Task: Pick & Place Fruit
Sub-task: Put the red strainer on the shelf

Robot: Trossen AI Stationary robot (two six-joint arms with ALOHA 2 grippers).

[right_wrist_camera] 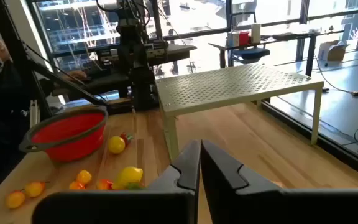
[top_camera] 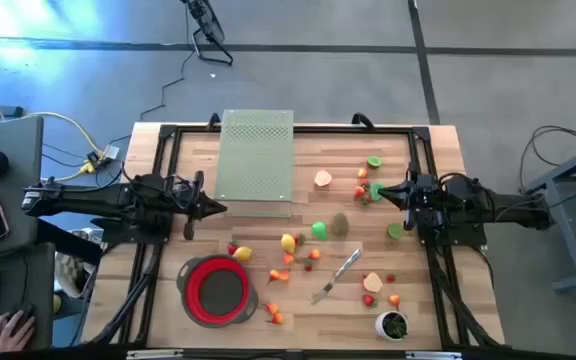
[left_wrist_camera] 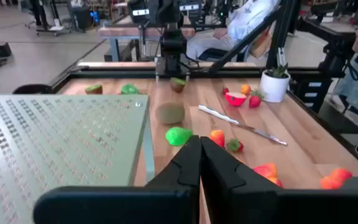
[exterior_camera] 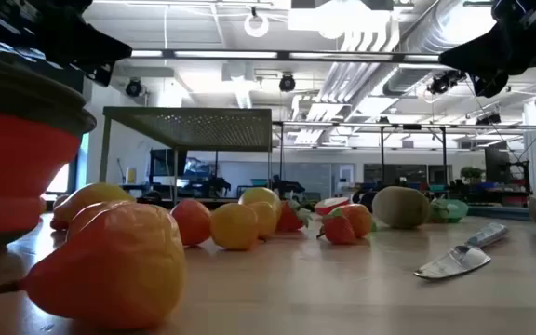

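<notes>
The fruit (top_camera: 290, 243) lies scattered over the middle and right of the desk (top_camera: 438, 300), none of it in the red bowl (top_camera: 216, 289), which sits at the near left with a few pieces just beside it. A silver knife (top_camera: 336, 276) lies among the pieces, with a small white cup (top_camera: 392, 324) near the right corner. A perforated rack (top_camera: 258, 160) stands at the far middle. My left gripper (top_camera: 220, 208) and right gripper (top_camera: 372, 193) hover closed, holding nothing.
</notes>
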